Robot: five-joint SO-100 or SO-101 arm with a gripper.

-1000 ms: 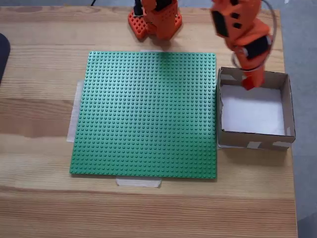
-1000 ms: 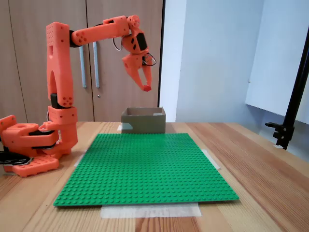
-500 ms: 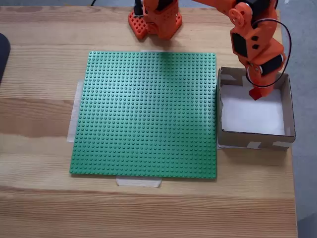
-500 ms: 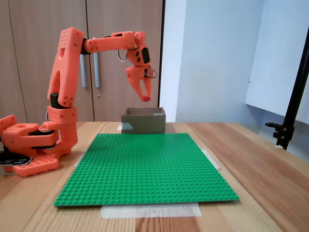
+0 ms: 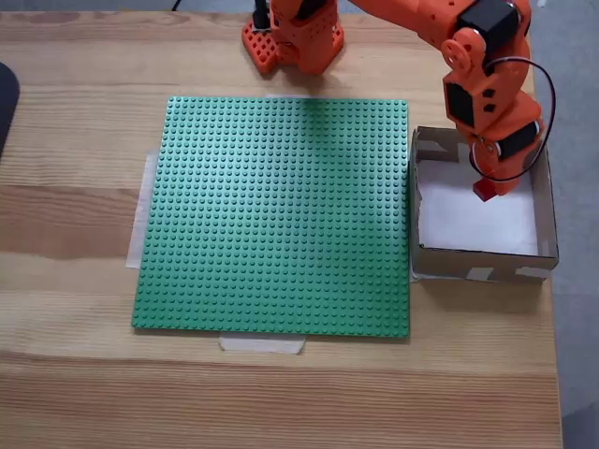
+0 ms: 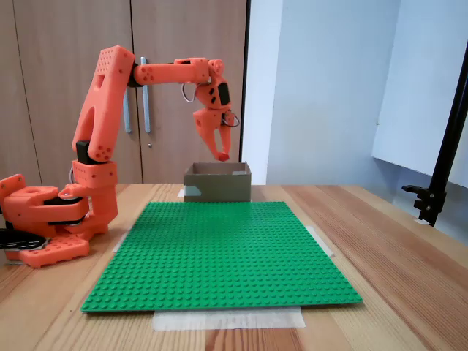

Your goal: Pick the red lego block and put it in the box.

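Top-down fixed view: I see the gripper clamped on the red lego block, over the white floor of the box, which sits at 3 o'clock of the green baseplate.
Side fixed view: my gripper hangs just above the box, the red lego block pinched at its tips, beyond the baseplate at 12 o'clock.

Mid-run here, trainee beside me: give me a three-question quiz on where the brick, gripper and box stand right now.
1. True or false: the red lego block lies on the green baseplate.
2. The gripper is: A) above the box; B) on the table; C) over the baseplate.
3. Fill in: the block is held by the ____.

Key: 1 false; 2 A; 3 gripper.
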